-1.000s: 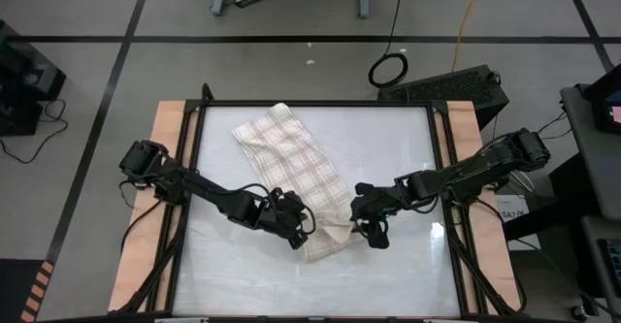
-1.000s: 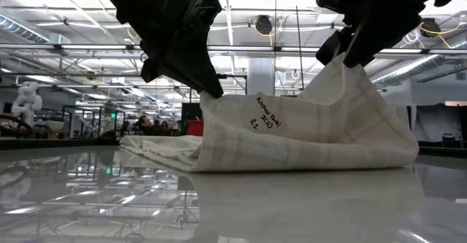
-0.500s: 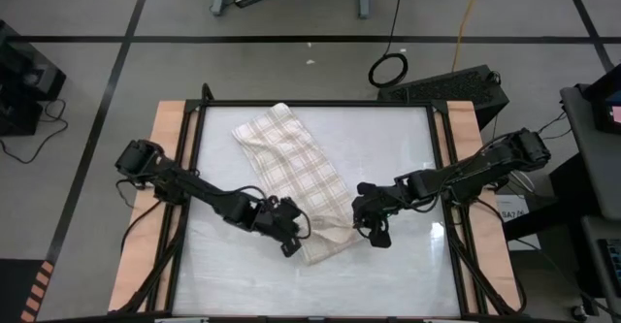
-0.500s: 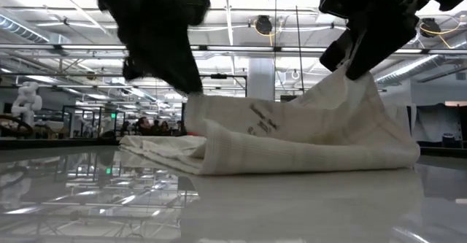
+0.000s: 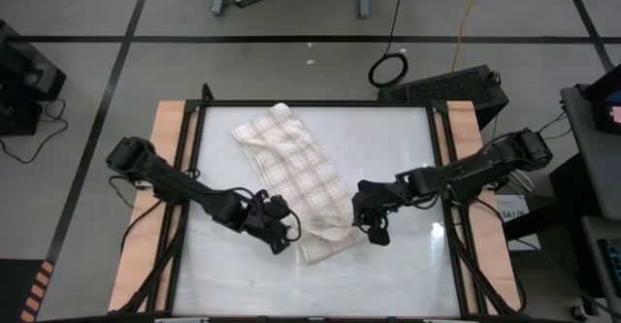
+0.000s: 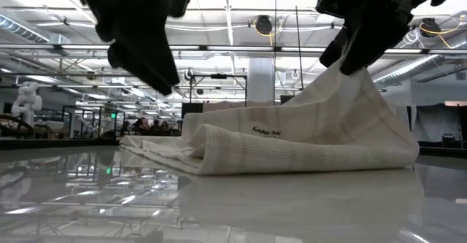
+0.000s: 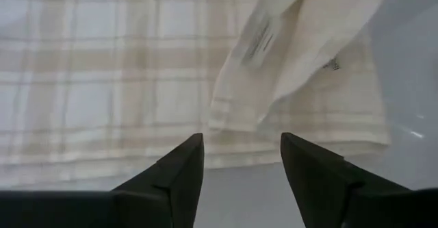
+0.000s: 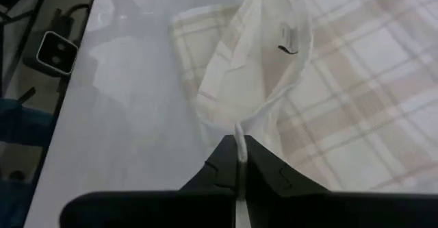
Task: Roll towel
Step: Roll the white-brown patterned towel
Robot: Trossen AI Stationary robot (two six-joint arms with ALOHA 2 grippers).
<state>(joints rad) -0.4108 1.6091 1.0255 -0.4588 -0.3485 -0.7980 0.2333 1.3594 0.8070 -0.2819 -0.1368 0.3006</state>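
Glossy white surface (image 5: 408, 255), wood-edged, in a workshop with a taped grey floor.

Item: towel (image 5: 291, 173), cream with a tan plaid grid. Lies left of centre; its long axis runs diagonally from the far-left corner toward the near middle. The near end is folded back on itself into a loose hump, one corner drawn upward.

Right end effector (image 5: 378, 234): at the near end of the towel, on its right side. Fingers shut, pinching a thin raised edge of the cloth; the right wrist view shows the fabric caught between the closed tips.

Left end effector (image 5: 277, 241): just beside the towel's near end, on its left side, apart from the cloth. Fingers stand partly open and hold nothing; the left wrist view shows the folded corner ahead of them, beyond the gap.

Judgement: both arms flank the same near end, about equally close. A roll would likely travel along the long axis, toward the far-left end, so the left end effector probably needs a fresh hold opposite the right.
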